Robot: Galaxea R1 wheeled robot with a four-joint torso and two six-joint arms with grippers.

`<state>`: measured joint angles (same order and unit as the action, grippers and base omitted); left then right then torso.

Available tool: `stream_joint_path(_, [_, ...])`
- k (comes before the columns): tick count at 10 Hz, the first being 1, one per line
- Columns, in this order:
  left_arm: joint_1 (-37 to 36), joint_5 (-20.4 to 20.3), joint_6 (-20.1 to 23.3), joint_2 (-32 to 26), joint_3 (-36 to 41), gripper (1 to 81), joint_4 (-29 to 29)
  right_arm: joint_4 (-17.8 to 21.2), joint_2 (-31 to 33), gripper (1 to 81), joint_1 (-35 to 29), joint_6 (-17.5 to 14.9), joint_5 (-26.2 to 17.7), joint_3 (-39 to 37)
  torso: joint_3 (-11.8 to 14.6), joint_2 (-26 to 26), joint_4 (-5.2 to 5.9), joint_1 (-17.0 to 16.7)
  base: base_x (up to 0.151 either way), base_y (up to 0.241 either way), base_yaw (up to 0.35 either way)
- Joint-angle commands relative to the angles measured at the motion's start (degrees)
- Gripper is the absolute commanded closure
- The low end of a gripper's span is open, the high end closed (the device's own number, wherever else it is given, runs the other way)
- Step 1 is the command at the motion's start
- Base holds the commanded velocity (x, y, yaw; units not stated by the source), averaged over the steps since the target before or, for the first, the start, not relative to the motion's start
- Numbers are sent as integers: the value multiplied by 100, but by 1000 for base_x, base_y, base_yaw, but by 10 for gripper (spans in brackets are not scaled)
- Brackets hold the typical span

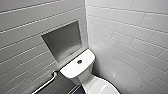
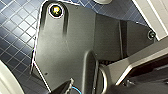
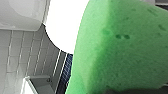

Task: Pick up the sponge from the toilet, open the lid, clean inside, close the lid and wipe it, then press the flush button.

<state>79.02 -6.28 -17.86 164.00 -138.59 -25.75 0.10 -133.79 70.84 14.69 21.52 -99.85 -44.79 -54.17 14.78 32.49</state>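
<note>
We can't read anything here — no text, brand or number legible on the toilet (image 1: 77, 66) or the sponge (image 3: 120, 50).

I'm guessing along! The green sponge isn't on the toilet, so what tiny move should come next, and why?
Probably reach for the lid and lift it. The sponge sits close against the right wrist camera, likely already picked up, and the lid looks down, so nothing inside can be cleaned yet.

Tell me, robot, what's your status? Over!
Sponge close at right wrist camera, grasp unclear. Lid looks down, flush button on tank top. Grab bar beside toilet, not blocking.
</note>
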Motion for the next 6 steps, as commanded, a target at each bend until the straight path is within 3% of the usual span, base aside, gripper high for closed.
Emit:
stream_joint_path(1, [-22, 303, 19, -77, 8, 10, -71, 289, -124, 811, -917, 34, -1140, -340, 0, 0, 0, 0, 0, 0, 0])
stream_joint_path(3, [-14, 303, 19, -34, 8, 10, -45, 395, -492, 811, -1549, 34, -1799, -867, 0, 0, 0, 0, 0, 0, 0])
stream_joint_path(6, [-5, 303, 19, -7, -45, 10, -18, 482, -792, 811, -2349, 104, -2248, -1255, 0, 2, 0, 0, 0, 0, 0])
